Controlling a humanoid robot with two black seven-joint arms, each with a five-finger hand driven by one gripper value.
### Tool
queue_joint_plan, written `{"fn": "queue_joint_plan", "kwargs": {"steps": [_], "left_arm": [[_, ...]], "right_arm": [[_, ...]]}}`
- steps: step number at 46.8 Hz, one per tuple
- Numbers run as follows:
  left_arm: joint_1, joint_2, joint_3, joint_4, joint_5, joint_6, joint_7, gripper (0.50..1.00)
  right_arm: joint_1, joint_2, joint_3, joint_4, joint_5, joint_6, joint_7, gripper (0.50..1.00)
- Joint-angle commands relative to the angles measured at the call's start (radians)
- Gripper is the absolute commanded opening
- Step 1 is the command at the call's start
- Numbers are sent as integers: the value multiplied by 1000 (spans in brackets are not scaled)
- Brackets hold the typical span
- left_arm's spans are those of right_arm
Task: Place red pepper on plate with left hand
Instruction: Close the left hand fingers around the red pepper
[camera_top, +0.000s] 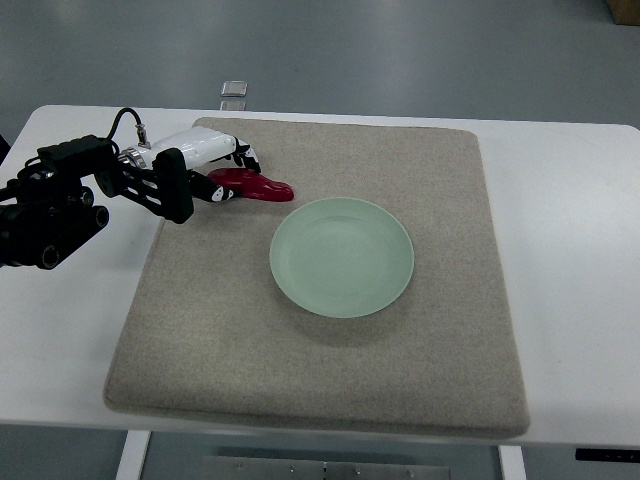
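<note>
And here we are in what looks like a robotics lab or test room, nothing homely about it: a plain white worktop (560, 250) on bare metal legs, standing on a smooth grey-blue floor (330, 50) like you'd find in an office or workshop hall. A beige felt mat (330, 380) is laid out squarely as a staged work area, and a black robot arm (60, 205) with exposed cabling reaches in from the left, a cardboard box (625, 8) just peeking in the far corner
</note>
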Motion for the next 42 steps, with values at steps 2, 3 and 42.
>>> {"fn": "queue_joint_plan", "kwargs": {"steps": [2,3,42], "left_arm": [[1,0,0,0,1,1,1,617],[1,0,0,0,1,-1,1,602],[9,0,38,14,-11,1,-1,500]], "right_arm": [[0,0,0,0,0,0,0,932],[0,0,0,0,0,0,0,932],[0,0,0,0,0,0,0,932]]}}
